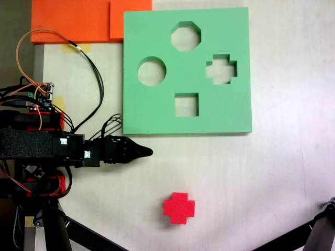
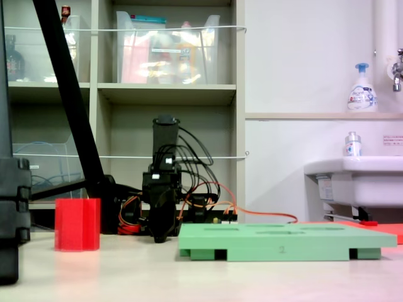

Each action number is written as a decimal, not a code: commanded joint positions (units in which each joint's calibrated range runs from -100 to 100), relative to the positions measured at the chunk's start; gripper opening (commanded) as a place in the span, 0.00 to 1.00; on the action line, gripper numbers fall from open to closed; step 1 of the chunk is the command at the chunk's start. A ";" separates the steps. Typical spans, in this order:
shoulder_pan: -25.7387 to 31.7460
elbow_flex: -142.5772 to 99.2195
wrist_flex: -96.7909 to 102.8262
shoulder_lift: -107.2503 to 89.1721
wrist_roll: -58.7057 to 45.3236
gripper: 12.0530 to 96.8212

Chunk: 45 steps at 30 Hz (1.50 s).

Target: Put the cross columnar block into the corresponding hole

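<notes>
1. We see the small bright red plus-shaped foam block (image 1: 178,207) standing alone on the pale surface (image 1: 272,172), well below the green square foam board (image 1: 157,112).
2. The plus-shaped cutout (image 1: 221,69) sits empty.
3. The black end effector (image 1: 148,152) hangs beside the board's lower edge, holding nothing; we cannot tell whether it is parted.

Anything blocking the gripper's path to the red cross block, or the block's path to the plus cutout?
Nothing visible. In a fixed view, bare table lies between the gripper and the red cross block. Between the block and the plus-shaped cutout there is only the green foam board itself, with its square cutout nearby.
</notes>
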 commanded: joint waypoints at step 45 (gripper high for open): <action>-4.44 53.86 -83.41 -0.41 49.52 0.66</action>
